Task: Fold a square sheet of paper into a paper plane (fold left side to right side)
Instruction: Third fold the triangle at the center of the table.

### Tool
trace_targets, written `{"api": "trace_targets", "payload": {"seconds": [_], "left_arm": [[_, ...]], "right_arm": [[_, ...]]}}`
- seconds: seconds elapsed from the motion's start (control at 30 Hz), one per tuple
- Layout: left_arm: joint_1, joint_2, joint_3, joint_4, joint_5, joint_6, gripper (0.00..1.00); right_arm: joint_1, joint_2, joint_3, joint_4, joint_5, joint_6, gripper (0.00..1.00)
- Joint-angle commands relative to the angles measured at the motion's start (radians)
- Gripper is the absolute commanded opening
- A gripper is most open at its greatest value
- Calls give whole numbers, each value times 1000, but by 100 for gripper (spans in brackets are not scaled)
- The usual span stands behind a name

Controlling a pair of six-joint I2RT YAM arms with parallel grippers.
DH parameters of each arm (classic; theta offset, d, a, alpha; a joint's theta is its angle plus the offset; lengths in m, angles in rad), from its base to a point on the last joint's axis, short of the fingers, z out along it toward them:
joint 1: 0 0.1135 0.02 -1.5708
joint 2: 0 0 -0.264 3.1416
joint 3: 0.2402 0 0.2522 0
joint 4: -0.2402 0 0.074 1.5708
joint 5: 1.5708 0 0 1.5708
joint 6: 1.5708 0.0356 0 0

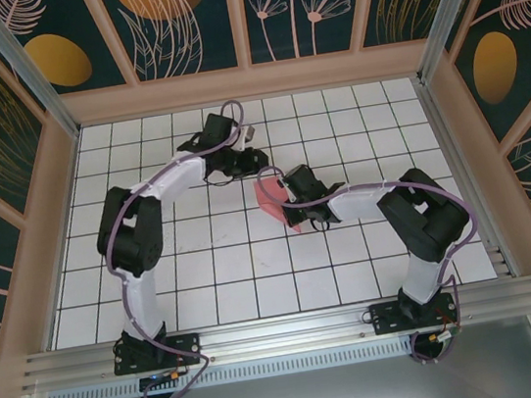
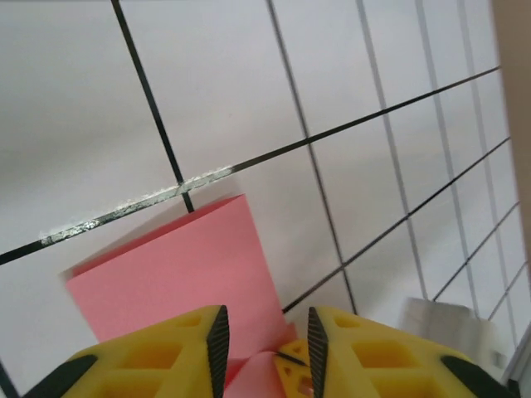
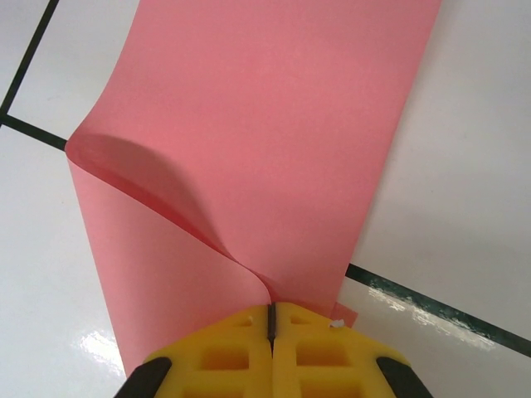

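- Right claw (image 3: 270, 319) is pressed together, pinching the near edge of the square sheet of paper (image 3: 274, 124) right where the turned-over layer curls in.
- The sheet sits mid-table (image 1: 206, 267), doubled into a strip. Its long axis runs straight out ahead of the right claw.
- The fold on the strip's left side is a soft open loop, not a crease. My read: the next move has to press that loop flat, working along the strip away from the pinch.
- Left claw (image 2: 264, 344) is slightly spread, raised clear of the sheet, with pink showing in the gap. It pinches nothing as far as I can tell. Only the right claw is at the paper; the left is the free one.
- From overhead, the right wrist covers part of the sheet, so I can't read edge alignment.
- There's a small yellow bit low in the left claw's gap that I can't identify.
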Motion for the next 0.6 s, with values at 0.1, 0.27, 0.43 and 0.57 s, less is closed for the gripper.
{"api": "trace_targets", "payload": {"seconds": [0.1,0.27,0.43,0.57], "left_arm": [[-32,-56,-173,129,114,-77,32],[-55,-38,-225,181,118,-119,32],[-62,6,-233,186,109,-136,32],[-66,38,-236,187,104,-138,32]], "right_arm": [[-1,20,-27,-38,-28,9,0],[-1,22,-26,-39,-26,8,0],[-1,22,-27,-40,-25,8,0],[-1,22,-22,-45,-23,7,0]]}}
